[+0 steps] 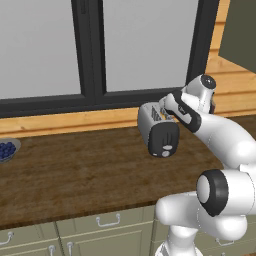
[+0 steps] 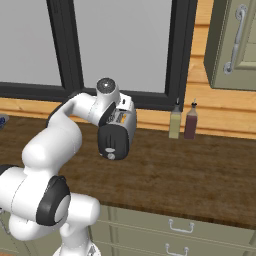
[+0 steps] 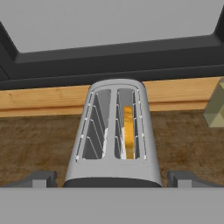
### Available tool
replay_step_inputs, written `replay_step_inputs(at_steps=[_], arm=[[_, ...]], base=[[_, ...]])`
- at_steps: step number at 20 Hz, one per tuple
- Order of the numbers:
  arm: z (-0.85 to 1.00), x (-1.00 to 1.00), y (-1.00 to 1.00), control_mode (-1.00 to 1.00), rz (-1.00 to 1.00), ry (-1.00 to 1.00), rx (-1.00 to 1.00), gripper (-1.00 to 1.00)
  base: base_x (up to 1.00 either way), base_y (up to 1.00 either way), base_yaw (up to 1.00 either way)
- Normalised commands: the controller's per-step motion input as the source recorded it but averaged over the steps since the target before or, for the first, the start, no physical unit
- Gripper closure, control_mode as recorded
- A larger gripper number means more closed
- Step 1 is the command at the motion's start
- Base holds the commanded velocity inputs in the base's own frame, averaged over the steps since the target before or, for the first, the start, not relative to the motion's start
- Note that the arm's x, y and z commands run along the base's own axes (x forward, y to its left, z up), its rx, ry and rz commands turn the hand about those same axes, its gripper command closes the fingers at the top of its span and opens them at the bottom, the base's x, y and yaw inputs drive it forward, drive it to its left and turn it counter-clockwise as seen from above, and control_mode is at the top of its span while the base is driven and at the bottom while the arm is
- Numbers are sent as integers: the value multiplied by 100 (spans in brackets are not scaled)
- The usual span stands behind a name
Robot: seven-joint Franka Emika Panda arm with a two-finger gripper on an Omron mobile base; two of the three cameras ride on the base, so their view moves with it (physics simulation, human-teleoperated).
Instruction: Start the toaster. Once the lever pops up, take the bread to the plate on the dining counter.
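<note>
You see the gripper [image 3: 112,180] spread wide above the toaster [image 3: 114,131], 1 fingertip at each side. The bread [image 3: 128,131] sits in the slot toward 3 o'clock, probably waiting for toasting.

- Dark wood-grain surface [image 1: 75,170] under the window.
- Toaster [image 1: 157,130] stands on it.
- Bowl of blue berries [image 1: 7,150] at its left end.
- Two bottles [image 2: 182,121] by the back wall.
</note>
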Motion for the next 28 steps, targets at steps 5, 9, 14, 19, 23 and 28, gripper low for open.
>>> replay_step_inputs(at_steps=[5, 9, 14, 19, 23, 28], arm=[[0, 0, 0, -100, 0, 0, 0, -100], [0, 0, 0, -100, 0, 0, 0, -100], [0, 0, 0, -100, 0, 0, 0, -100], [0, 0, 0, -100, 0, 0, 0, -100], [0, 0, 0, -100, 0, 0, 0, -100], [0, 0, 0, -100, 0, 0, 0, -100]], base=[[0, 0, 0], [0, 0, 0], [0, 0, 0], [0, 0, 0], [0, 0, 0], [0, 0, 0]])
